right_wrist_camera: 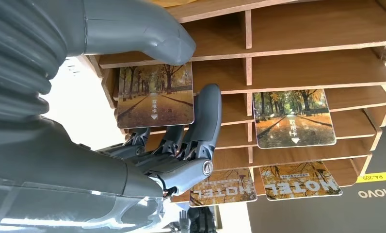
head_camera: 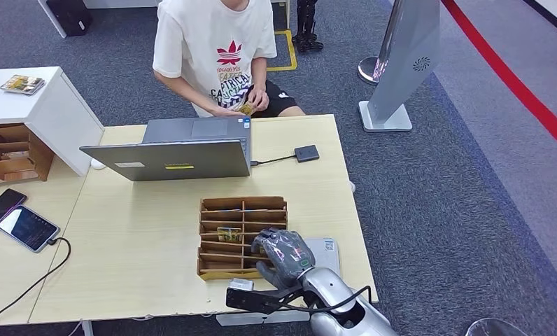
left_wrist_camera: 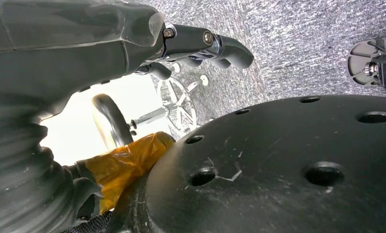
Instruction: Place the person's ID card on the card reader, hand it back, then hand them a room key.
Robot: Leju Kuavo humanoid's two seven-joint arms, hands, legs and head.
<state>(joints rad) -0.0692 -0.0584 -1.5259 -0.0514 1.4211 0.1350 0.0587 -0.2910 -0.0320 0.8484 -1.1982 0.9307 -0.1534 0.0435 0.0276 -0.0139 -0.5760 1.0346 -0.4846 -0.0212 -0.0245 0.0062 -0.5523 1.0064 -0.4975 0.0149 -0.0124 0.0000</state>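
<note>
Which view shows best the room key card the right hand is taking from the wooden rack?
The right wrist view: the key card shows close up, pinched by the right hand at the wooden rack. In the head view the hand covers it. The left wrist view faces the floor.

The pale wooden worktop point(head_camera: 157, 231) fills the frame's centre. On it: an open laptop point(head_camera: 178, 150) at top, a black card reader point(head_camera: 306, 153) upper right, a wooden slotted organizer point(head_camera: 237, 210) lower centre.
</note>
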